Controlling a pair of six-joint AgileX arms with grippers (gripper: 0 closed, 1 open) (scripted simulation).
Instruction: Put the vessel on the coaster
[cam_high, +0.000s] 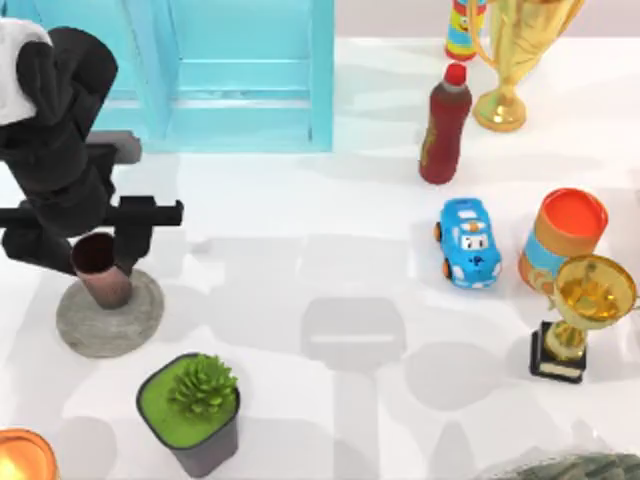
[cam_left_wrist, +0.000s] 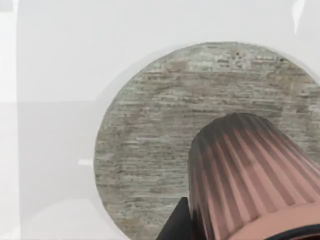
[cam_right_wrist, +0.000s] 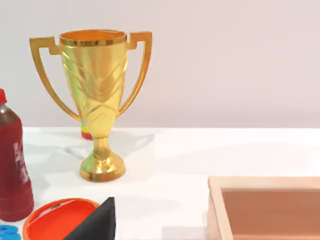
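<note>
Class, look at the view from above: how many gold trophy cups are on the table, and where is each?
2. One trophy stands at the far right edge behind the red bottle; the other trophy stands near the right edge, in front of the orange-lidded can.

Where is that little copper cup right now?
In the top view the vessel stands on the coaster at the table's left, under the left gripper, just above the potted plant.

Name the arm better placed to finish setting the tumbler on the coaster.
Left. The left gripper is at the copper tumbler, which stands over the grey coaster at the table's left. The right arm's wrist camera faces the gold trophy, far off.
</note>
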